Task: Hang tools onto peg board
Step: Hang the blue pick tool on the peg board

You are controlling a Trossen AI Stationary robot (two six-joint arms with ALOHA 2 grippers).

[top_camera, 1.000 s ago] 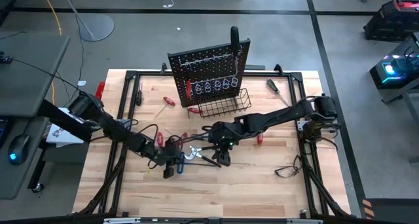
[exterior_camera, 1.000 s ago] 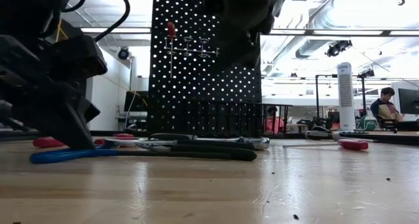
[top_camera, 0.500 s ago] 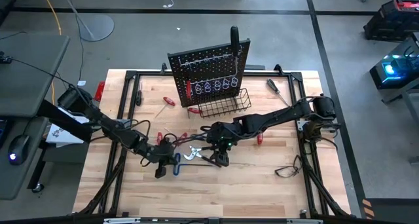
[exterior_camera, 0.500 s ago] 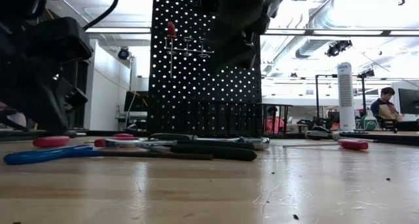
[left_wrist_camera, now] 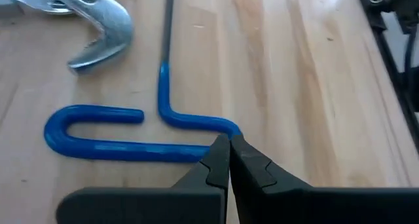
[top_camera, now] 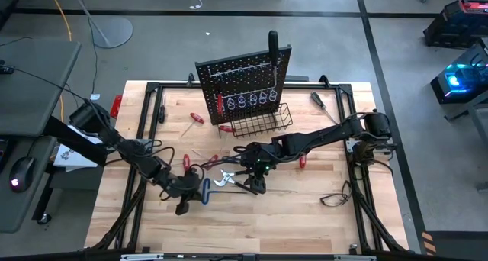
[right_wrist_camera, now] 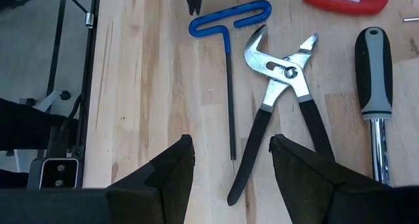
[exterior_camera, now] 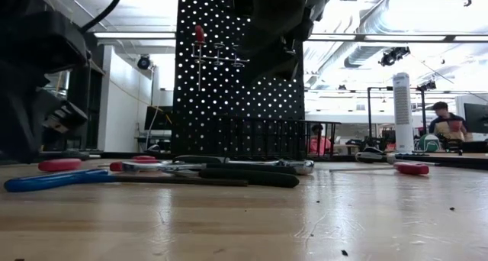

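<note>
The left gripper [left_wrist_camera: 228, 160] is closed and empty, with its tips just beside the blue handle of the hex key [left_wrist_camera: 131, 135], which lies flat on the table [top_camera: 305, 207]. The right gripper [right_wrist_camera: 229, 158] is open above the hex key shaft and the pliers [right_wrist_camera: 281, 86]. The peg board [top_camera: 244, 82] stands upright at the far side of the table, well apart from these tools.

You see a grey concrete floor [top_camera: 229, 47] around the wooden table [top_camera: 305, 215]. Behind it you see white walls [exterior_camera: 126, 93], bright ceiling lights [exterior_camera: 358, 36] and a tall white fan [exterior_camera: 402, 112]. A person [exterior_camera: 442, 124] sits far at the right.
</note>
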